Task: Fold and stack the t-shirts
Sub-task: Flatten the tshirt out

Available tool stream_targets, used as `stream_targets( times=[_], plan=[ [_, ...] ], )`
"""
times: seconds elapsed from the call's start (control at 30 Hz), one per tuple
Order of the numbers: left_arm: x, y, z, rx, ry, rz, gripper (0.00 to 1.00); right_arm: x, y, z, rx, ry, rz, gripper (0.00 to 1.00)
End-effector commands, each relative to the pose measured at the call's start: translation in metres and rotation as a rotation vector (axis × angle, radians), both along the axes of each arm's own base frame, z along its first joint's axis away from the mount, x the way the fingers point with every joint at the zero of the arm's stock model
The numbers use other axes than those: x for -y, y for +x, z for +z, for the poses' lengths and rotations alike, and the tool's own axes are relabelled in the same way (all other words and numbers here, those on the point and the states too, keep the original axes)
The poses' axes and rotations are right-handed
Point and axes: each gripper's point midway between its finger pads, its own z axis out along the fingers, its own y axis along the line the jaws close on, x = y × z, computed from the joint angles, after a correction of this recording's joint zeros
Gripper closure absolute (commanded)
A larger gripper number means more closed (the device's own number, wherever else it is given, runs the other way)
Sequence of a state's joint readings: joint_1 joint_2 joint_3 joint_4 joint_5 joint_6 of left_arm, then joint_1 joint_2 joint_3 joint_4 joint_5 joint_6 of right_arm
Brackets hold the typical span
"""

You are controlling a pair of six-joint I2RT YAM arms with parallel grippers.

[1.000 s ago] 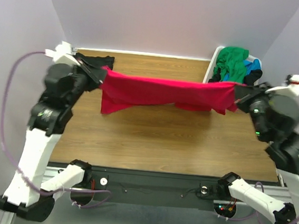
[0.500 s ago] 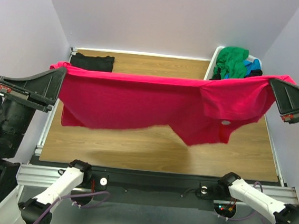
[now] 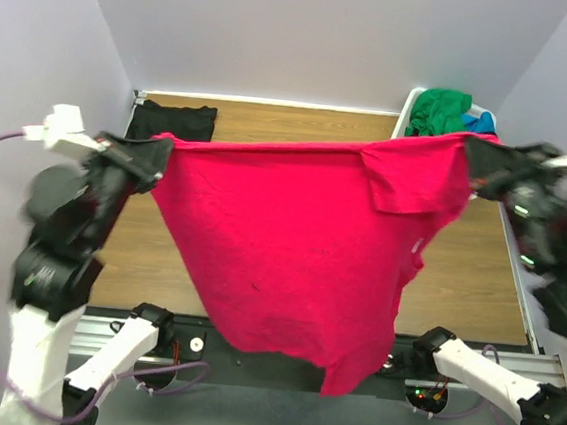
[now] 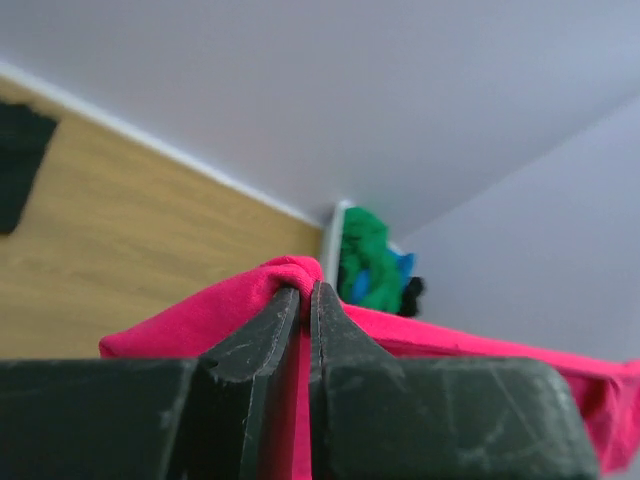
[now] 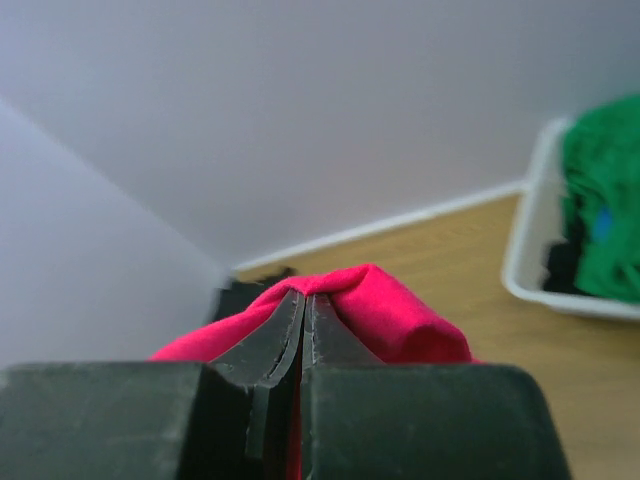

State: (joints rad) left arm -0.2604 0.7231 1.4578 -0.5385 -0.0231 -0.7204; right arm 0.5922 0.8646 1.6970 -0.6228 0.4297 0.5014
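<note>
Item 1, far left corner: black t-shirt (image 3: 175,120), lying flat on the tabletop (image 3: 272,123), well apart from both arms.

Item 2, left claw (image 3: 162,151): I see it raised above the tabletop's left side. In the left wrist view the jaws are pinched on a bunched corner of red cloth, with only a thin seam between them.

Item 3, centre: pinkish-red t-shirt (image 3: 291,243), lifted clear and stretched between the two claws. Its top edge is taut and the body hangs in a broad sheet. It hides most of the middle of the tabletop from me, and its lowest point droops over the near rail (image 3: 201,337) between the arm bases. A sleeve folds over at the upper right.

Item 4: small pale tag (image 3: 417,248) at the shirt's right edge, too small for me to read.

Item 5, right claw (image 3: 475,159): raised at the right side, jaws pressed together on the other red corner.

Item 6, far right corner: white laundry basket (image 3: 411,106), holding a green t-shirt (image 3: 440,109) on top, a blue t-shirt (image 3: 481,122) beside it, and dark cloth (image 5: 565,265) below.
</note>
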Motion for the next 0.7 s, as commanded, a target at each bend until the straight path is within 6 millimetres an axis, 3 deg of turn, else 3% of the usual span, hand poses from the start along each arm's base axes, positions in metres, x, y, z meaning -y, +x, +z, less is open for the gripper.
stream_targets(
  times=[0.0,0.03,0.1,0.17,0.23,0.33,0.47,0.5,0.57,0.6,0.67],
  plan=[
    [-0.019,0.077,-0.086,-0.201,-0.026,0.224,1.00,0.010,0.077,-0.068,-0.146,-0.043,-0.327,0.99],
    [-0.017,0.088,-0.096,-0.216,-0.026,0.234,1.00,0.005,0.091,-0.092,-0.195,-0.093,-0.347,1.00],
    [-0.017,0.116,-0.140,-0.322,0.005,0.279,1.00,-0.005,0.118,-0.127,-0.278,-0.169,-0.403,1.00],
    [-0.015,0.140,-0.168,-0.391,0.029,0.310,1.00,-0.006,0.131,-0.149,-0.319,-0.205,-0.461,1.00],
    [-0.016,0.153,-0.176,-0.409,0.047,0.333,1.00,-0.008,0.142,-0.157,-0.320,-0.215,-0.483,0.99],
    [-0.014,0.168,-0.179,-0.430,0.067,0.339,1.00,-0.010,0.148,-0.152,-0.294,-0.216,-0.482,1.00],
    [-0.008,0.170,-0.131,-0.293,0.056,0.293,1.00,-0.020,0.149,-0.116,-0.217,-0.223,-0.408,1.00],
    [-0.010,0.164,-0.104,-0.228,0.039,0.291,1.00,-0.024,0.147,-0.094,-0.168,-0.192,-0.375,1.00],
    [-0.014,0.156,-0.073,-0.157,0.033,0.296,1.00,-0.026,0.142,-0.070,-0.115,-0.168,-0.346,1.00],
    [-0.018,0.143,-0.042,-0.090,0.011,0.297,1.00,-0.027,0.135,-0.055,-0.079,-0.146,-0.315,1.00],
    [-0.025,0.119,-0.010,-0.013,-0.004,0.300,1.00,-0.025,0.122,-0.025,-0.014,-0.104,-0.280,1.00]
  ],
)
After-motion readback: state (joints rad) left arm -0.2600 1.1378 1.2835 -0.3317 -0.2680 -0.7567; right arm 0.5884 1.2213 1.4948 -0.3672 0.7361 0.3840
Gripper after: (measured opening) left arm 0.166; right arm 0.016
